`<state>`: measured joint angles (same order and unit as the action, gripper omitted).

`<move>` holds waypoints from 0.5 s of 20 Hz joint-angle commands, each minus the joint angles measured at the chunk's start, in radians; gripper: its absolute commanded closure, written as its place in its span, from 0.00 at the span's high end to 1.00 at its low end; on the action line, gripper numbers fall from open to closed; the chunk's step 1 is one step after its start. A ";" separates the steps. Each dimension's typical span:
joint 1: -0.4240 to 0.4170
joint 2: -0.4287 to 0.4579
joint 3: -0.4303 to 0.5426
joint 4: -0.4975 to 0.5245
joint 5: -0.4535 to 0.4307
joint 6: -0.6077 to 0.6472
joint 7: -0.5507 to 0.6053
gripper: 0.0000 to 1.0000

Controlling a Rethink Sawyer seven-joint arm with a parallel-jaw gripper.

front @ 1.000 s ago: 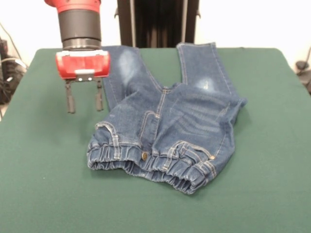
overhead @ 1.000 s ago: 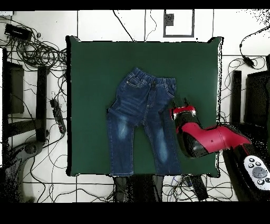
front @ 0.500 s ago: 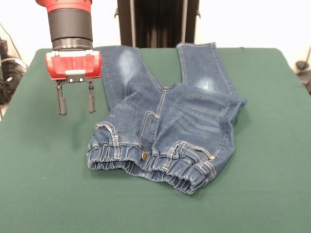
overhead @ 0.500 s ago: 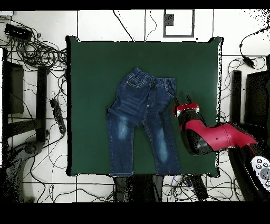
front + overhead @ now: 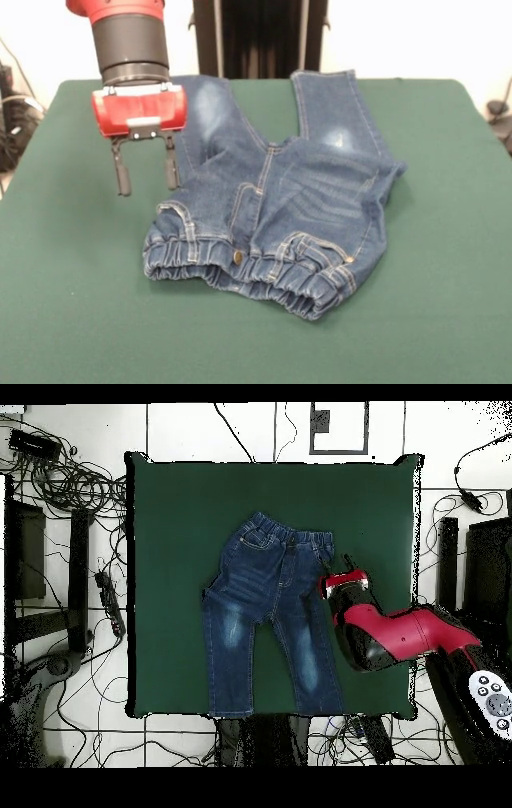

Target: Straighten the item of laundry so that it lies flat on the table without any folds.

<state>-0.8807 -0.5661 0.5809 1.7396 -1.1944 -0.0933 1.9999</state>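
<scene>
The blue denim jeans (image 5: pixel 280 200) lie on the dark green table (image 5: pixel 72 320), gathered waistband toward the camera, both legs running to the far edge. The cloth is rumpled and folded over near the waistband and at the right hip. In the overhead view the jeans (image 5: pixel 265 619) lie near the table's middle (image 5: pixel 170 534). My gripper (image 5: pixel 145 174) hangs open and empty above the table, just left of the jeans' left leg and above the waistband's left corner. In the overhead view the gripper (image 5: pixel 340 569) is beside the jeans' right edge.
The robot's black pedestal (image 5: pixel 260 36) stands behind the table's far edge. Cables and equipment (image 5: pixel 60 484) lie on the floor around the table. A control pad (image 5: pixel 492 704) sits at the lower right of the overhead view.
The gripper, after drifting left away from the jeans, has moved back right toward the jeans' left leg and slightly lower. It stays open. The jeans have not moved.
</scene>
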 commanded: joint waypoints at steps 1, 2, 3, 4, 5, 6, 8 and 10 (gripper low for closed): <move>-0.002 0.044 0.167 0.032 -0.082 0.108 -0.043 1.00; -0.006 0.054 0.169 0.031 -0.080 0.123 -0.056 1.00; 0.027 0.045 0.125 0.018 -0.089 0.099 -0.039 1.00; 0.037 0.046 0.110 0.011 -0.087 0.102 -0.040 1.00; 0.087 0.034 0.040 -0.014 -0.085 0.065 -0.014 1.00; 0.101 0.036 0.020 -0.025 -0.084 0.062 -0.009 1.00; 0.129 0.050 -0.013 -0.047 -0.085 0.055 -0.002 1.00; 0.116 0.067 0.009 -0.042 -0.079 0.092 -0.012 1.00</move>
<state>-0.8459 -0.5434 0.5907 1.7308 -1.2376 -0.0931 1.9999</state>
